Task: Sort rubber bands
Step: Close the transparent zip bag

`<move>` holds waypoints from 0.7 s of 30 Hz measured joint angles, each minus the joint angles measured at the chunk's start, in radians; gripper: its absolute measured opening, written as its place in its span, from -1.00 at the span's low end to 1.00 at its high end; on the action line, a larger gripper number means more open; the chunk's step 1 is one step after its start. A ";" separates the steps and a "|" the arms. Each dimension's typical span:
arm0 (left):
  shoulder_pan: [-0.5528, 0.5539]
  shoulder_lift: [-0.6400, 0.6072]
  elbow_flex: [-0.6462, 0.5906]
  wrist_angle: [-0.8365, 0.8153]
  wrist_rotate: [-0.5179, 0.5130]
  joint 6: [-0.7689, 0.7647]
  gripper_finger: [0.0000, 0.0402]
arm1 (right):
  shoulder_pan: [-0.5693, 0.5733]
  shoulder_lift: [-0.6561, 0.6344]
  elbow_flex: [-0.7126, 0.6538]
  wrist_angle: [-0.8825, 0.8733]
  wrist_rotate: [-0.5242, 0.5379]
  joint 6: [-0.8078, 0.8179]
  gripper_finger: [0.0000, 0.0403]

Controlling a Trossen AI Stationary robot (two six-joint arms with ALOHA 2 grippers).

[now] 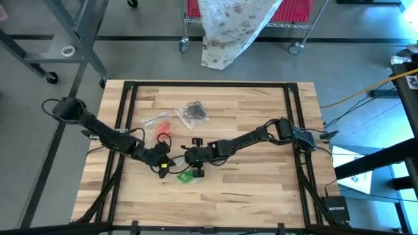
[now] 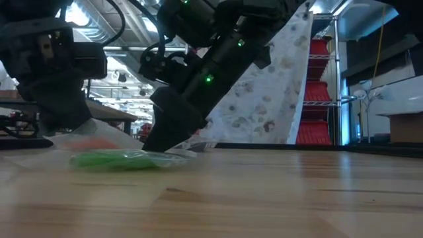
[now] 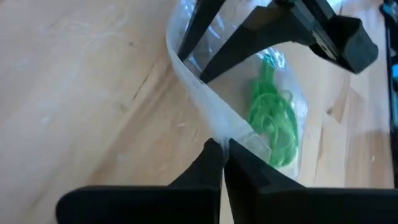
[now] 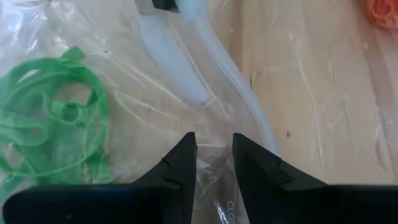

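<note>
While both grippers meet at lower centre of the high view, the left gripper is pinched together on the rim of the clear bag holding green rubber bands. The right gripper is part open around the opposite rim. I judge the next move is pulling the mouth open.

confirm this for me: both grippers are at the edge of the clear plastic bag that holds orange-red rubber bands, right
Not quite: the thin rubber bands inside that clear plastic bag are bright green, as both wrist views show. The rest holds: the left gripper is shut on the bag's edge and the right gripper is at it too.
</note>
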 joint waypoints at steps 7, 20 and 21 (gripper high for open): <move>0.000 -0.022 0.090 -0.230 0.008 0.123 -1.00 | 0.001 -0.069 -0.004 -0.046 -0.012 -0.036 -0.51; 0.000 -0.029 0.297 -0.416 0.007 0.406 -1.00 | 0.001 -0.190 0.000 0.073 -0.075 -0.079 -0.48; 0.000 -0.029 0.301 -0.417 0.007 0.412 -1.00 | 0.001 -0.190 0.000 0.072 -0.090 -0.073 -0.46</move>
